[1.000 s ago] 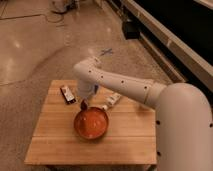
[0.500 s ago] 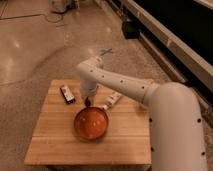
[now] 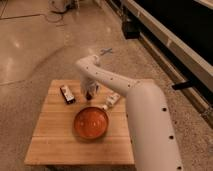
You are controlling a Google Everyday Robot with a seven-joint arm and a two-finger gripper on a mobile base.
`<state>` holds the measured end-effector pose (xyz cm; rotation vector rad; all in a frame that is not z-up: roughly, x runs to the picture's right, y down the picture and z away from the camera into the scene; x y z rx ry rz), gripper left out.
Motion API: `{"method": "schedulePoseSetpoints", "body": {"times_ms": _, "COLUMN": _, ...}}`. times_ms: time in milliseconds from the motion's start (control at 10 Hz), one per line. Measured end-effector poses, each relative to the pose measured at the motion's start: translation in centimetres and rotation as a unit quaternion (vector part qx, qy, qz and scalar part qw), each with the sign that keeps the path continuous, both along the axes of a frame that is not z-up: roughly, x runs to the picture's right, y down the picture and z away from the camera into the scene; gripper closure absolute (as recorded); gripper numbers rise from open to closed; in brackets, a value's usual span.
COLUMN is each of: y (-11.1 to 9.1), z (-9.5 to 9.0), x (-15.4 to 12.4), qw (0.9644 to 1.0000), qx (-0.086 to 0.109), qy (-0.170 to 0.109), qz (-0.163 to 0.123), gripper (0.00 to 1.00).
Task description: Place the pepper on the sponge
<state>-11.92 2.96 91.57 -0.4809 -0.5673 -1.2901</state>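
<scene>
Gripper, jaws closed, hangs just behind round orange bowl. Red pepper, blue sponge not visible; next move depends if pepper's held.

The gripper, low over the surface's far side, is a dark blur, jaws perhaps pinching something. The arm hides the surface's right edge, cut off below

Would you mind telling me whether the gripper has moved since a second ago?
Yes. The gripper has shifted up the view, away from the orange bowl, toward the far edge of the table.
</scene>
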Motion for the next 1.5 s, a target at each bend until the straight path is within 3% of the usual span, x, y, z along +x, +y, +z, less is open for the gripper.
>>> {"method": "schedulePoseSetpoints", "body": {"times_ms": 400, "y": -2.5, "z": 3.7, "x": -2.7, "qw": 0.9997, "qx": -0.003, "qy": -0.020, "qz": -0.013, "gripper": 1.00}}
{"method": "schedulePoseSetpoints", "body": {"times_ms": 1000, "y": -4.5, "z": 7.4, "x": 0.5, "qw": 0.9997, "qx": 0.011, "qy": 0.024, "qz": 0.002, "gripper": 0.98}}
{"method": "schedulePoseSetpoints", "body": {"times_ms": 1500, "y": -3.5, "z": 7.6, "x": -1.6, "qw": 0.9997, "qx": 0.000, "qy": -0.003, "qz": 0.026, "gripper": 0.51}}
